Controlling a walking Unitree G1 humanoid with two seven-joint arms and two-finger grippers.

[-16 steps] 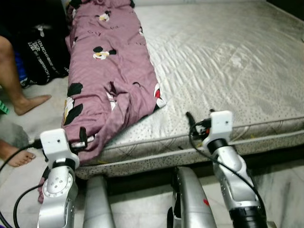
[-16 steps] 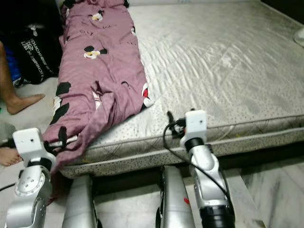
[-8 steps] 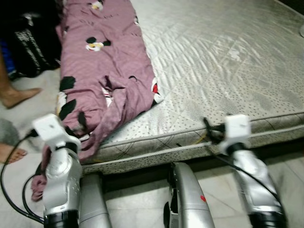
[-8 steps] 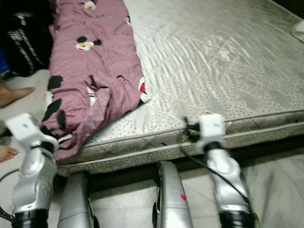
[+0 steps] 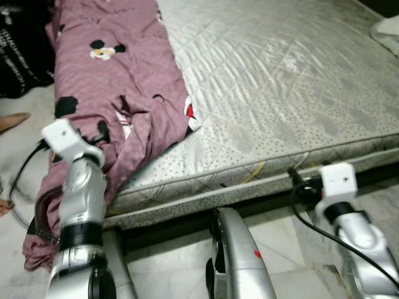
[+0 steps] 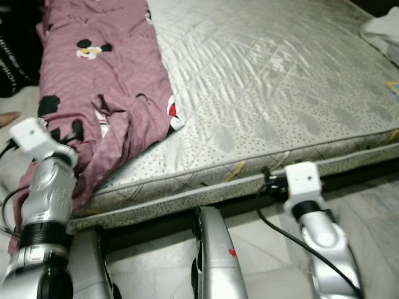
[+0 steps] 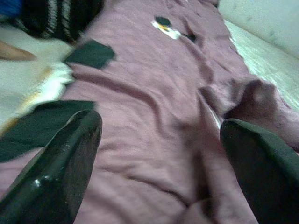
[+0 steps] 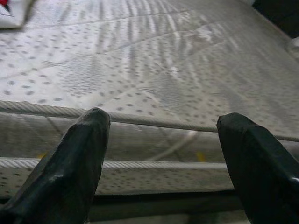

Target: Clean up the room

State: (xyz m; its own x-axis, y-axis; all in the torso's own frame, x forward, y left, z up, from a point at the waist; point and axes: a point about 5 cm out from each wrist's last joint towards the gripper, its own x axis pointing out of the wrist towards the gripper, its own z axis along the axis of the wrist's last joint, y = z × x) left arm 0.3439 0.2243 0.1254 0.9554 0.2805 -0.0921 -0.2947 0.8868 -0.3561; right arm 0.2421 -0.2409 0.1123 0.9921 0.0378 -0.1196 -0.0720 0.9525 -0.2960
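**A bedroom in a home**

We are standing at the foot of a wide bare mattress (image 5: 293, 93), quilted and silvery grey, with piped edges and no sheet over it. A mauve blanket (image 5: 118, 81) printed with cartoon mice lies along its left side and spills over the edge toward the floor (image 5: 293, 249), which is pale marbled tile. A dark bag (image 5: 22, 53) with white lettering sits beside the bed on the left, and a person's bare toes (image 5: 14, 119) show on the tiles just in front of it. White cloth (image 5: 386, 31) lies at the far right of the mattress.
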